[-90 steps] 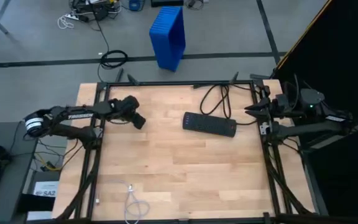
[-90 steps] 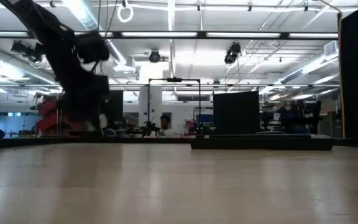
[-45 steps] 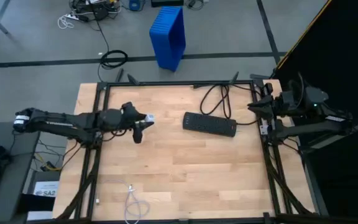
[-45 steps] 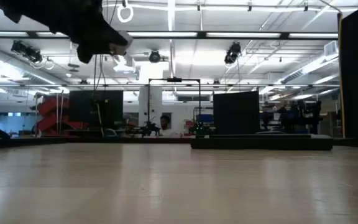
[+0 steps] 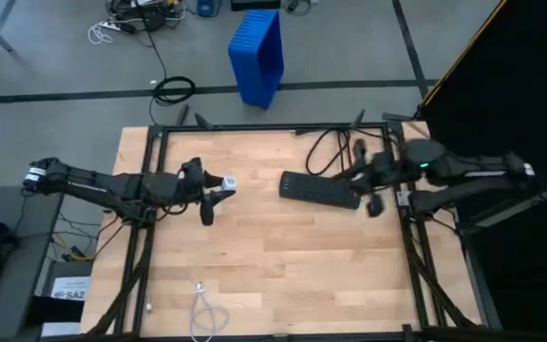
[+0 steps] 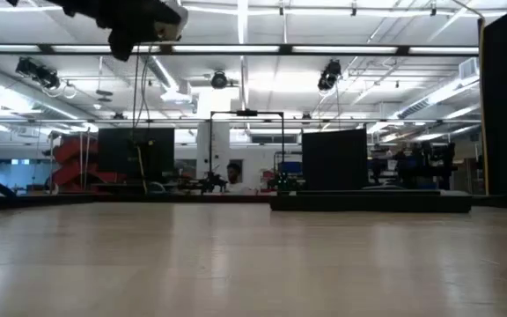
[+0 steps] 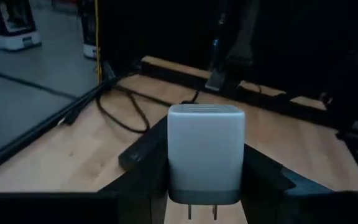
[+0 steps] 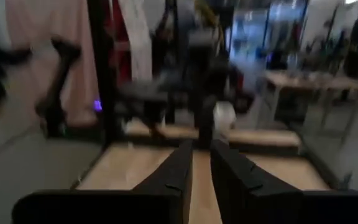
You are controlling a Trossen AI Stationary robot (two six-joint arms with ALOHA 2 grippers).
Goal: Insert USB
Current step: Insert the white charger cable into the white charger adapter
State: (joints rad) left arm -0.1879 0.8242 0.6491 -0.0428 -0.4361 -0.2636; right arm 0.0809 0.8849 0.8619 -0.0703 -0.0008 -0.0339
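A white charger block (image 7: 206, 154) is pinched in the left gripper (image 5: 215, 188) at centre-left of the high view, prongs exposed, apparently for plugging in. The right gripper (image 5: 368, 185), fingers nearly together and empty, hangs over the power strip (image 5: 320, 190), probably to take the charger from the left gripper. The USB (image 5: 201, 309) lies untouched at the lower left table (image 5: 292, 266) edge.

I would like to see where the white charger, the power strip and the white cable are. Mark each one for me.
charger (image 7: 205, 152): left wrist view, middle of its white front face.
power strip (image 5: 319, 190): high view, middle of its black body.
cable (image 5: 203, 309): high view, its loop near the table's front edge.
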